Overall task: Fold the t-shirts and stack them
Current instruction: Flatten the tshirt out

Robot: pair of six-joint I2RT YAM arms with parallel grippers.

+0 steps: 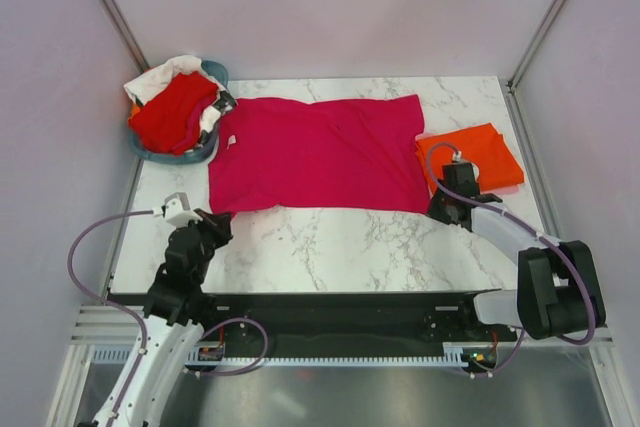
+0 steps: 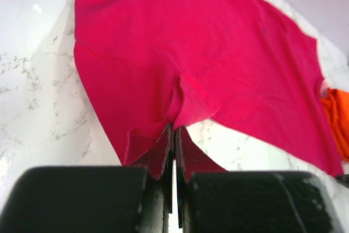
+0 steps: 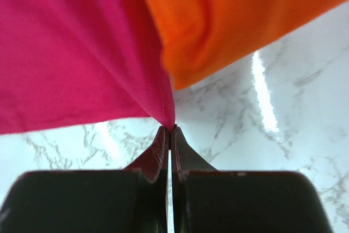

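From above: the magenta t-shirt lies spread flat on the tabletop. The folded orange t-shirt sits at its right edge, and a red tee is heaped in the basket back left. Left wrist: the left fingers are pinched tight on the near hem. Right wrist: the right fingers clamp the near corner. First fold looks set; next, both corners should lift together and carry across evenly.

Basket mostly hidden under heaped t-shirts, orange t-shirt corner behind right arm
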